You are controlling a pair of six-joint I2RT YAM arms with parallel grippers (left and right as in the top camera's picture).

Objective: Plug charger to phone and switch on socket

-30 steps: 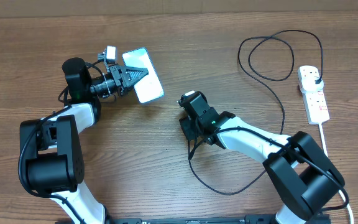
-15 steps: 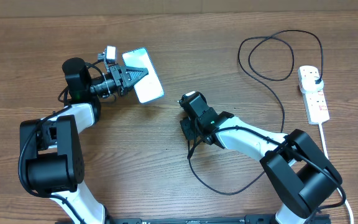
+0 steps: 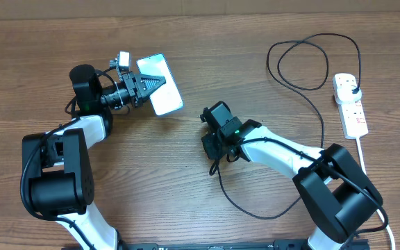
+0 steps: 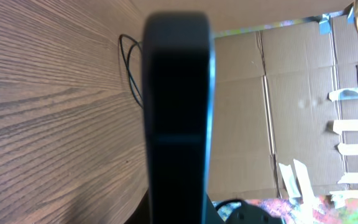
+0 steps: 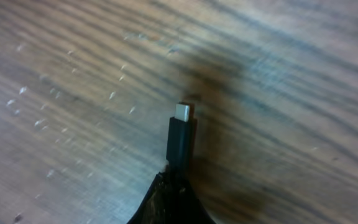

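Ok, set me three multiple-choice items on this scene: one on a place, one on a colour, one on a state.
1. The socket lies: A at centre; B far left; C far right.
2. The charger cable is: A white; B black; C red.
3. The right hand is: A shut on the charger connector; B open, empty; C shut on the socket.
Answers: C, it sits by the overhead view's right edge; B, thin black loops show; A, the connector juts from closed fingertips.
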